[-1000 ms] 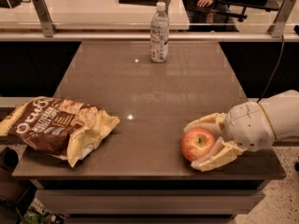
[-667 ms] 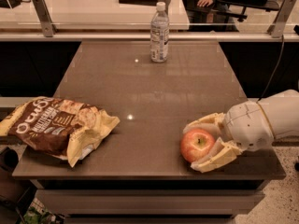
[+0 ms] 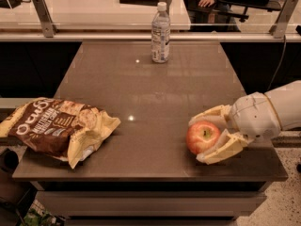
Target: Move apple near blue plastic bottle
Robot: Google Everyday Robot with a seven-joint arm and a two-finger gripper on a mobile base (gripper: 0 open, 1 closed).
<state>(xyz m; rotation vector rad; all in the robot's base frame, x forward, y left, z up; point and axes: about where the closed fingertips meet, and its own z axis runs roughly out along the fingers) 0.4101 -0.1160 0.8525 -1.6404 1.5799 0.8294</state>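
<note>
My gripper is at the front right part of the table. Its two yellow fingers are closed on the apple, one on the far side and one on the near side, and both look like they touch it. The apple is just being lifted off the table top.

The blue plastic bottle stands up straight at the far edge of the table, near the middle. It is well apart from the apple.

So I think only the first part is done: I have hold of the apple. What is left is the big part. I must carry it across the table and set it down just beside the bottle, then let go.

A brown and yellow snack bag lies on the front left. One small line on it looks like "MULTIGRAIN". I cannot read the big white letters for sure. The bottle's label is too small for me to read.
</note>
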